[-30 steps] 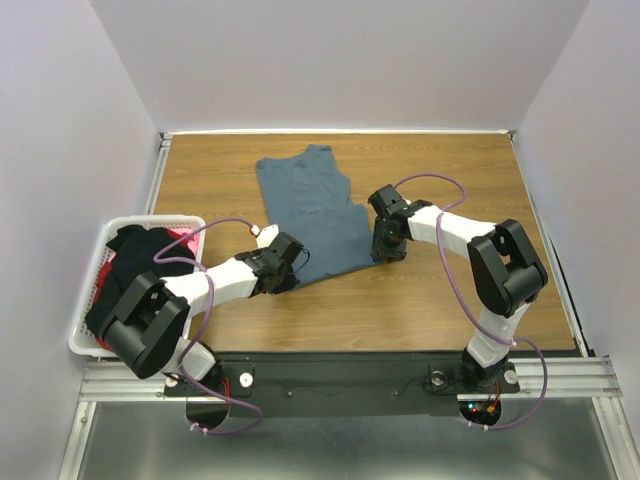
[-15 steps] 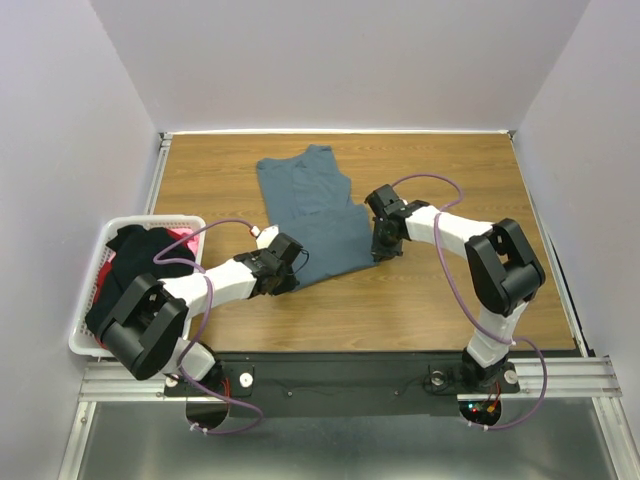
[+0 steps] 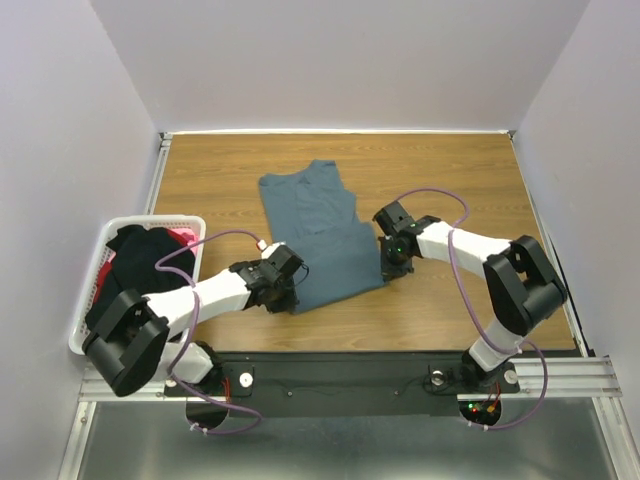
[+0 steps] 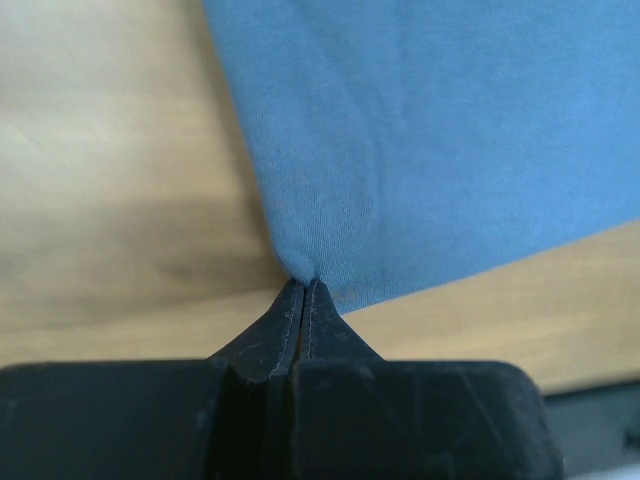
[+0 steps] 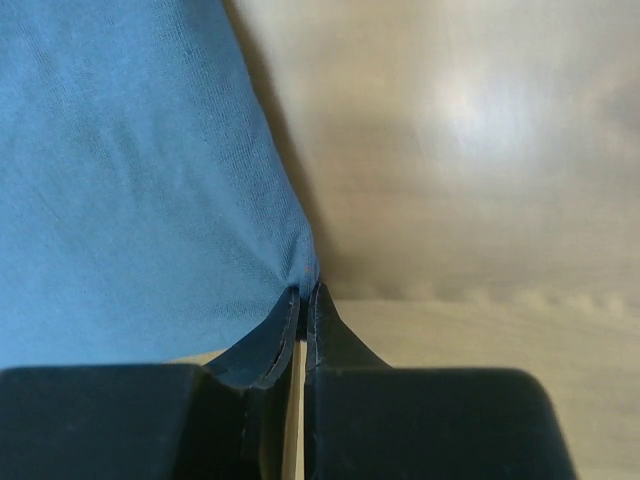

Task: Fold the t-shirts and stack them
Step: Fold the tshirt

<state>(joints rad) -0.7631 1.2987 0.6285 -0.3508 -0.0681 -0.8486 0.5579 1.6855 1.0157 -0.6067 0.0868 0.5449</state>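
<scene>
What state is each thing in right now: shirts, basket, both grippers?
Blue-grey shirt: flat on the table, both near corners pinched.
Left gripper: shut on the shirt's near left corner.
Right gripper: shut on its near right corner.
Black shirt: bunched up in the basket, unfolded.
Red-pink shirt: crumpled in the basket, mostly under the black one.
Basket: upright, holding both.

Matt cloth t-shirt [image 3: 318,235] lies on smooth, faintly glossy wood table [image 3: 470,180].
</scene>
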